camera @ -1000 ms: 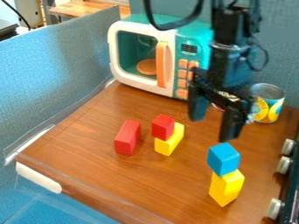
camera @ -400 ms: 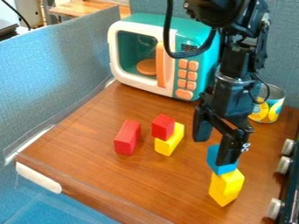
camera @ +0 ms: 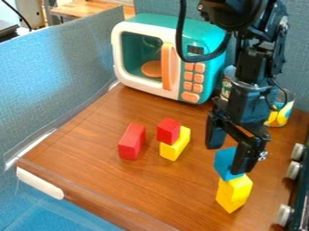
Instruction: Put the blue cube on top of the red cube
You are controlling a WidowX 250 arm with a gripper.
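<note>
- Gripper point(camera: 227, 158): located over the right part of the work surface, pointing down at the blue cube. The claw is set wide, its two fingers spread well apart.
- Finger overlap: the finger nearer the camera passes in front of the blue cube's right side. Contact between finger and cube cannot be confirmed.
- Blue cube point(camera: 222, 163): seated on top of the tall yellow block, at the lower right of the view, partly hidden by the finger.
- Tall yellow block point(camera: 232, 194): upright on the tabletop, supporting the blue cube.
- Red cube point(camera: 168, 131): located near the middle of the tabletop, well apart from the blue cube. Its upper face carries no cube; the blue cube is not stacked on it.
- Short yellow block point(camera: 174, 148): positioned under the red cube, with part of it extending past the cube.
- Red rectangular block point(camera: 131, 143): located on the tabletop to the left of the red cube, apart from it.
- Toy microwave point(camera: 208, 80): teal and white, with an orange handle, located at the rear of the wooden tabletop point(camera: 114, 189).
- Can point(camera: 278, 118): located behind the gripper, at the right rear, partly hidden by the arm.
</note>
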